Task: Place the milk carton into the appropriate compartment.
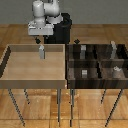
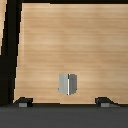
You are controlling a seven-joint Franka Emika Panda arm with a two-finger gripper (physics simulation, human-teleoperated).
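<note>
Outwardly, the exterior view showed the white robot arm (image 1: 44,12) reaching down from its dark base (image 1: 63,27) toward the far edge of a light wooden tray (image 1: 7,65) that filled the exterior view's left half. The gripper (image 1: 40,39) hung just above the tray's far rim, and the milk carton (image 1: 42,52) stood upright directly beneath it on the tray floor, close to the far wall. Whether the fingers touched the carton could not be told at that size; a small gap seemed to lie between them. On the exterior view's right sat a dark brown compartment tray (image 1: 70,70), split by dividers into several bins. Small grey blocks stood among them: one in a far bin (image 1: 83,48), one in the far bin nearest the exterior view's right edge (image 1: 114,46), one in a near bin (image 1: 85,73) and one in another near bin (image 1: 116,70). Both trays rested on thin metal legs above a wood-plank floor (image 1: 45,107).

Next, the wrist view looked straight down on the pale tray floor (image 2: 70,45). The carton (image 2: 67,84) stood there alone, free of any grip. Two dark fingertips (image 2: 23,103) showed wide apart, one on either side of the carton and well clear of it, so the pincer was spread and held nothing.
</note>
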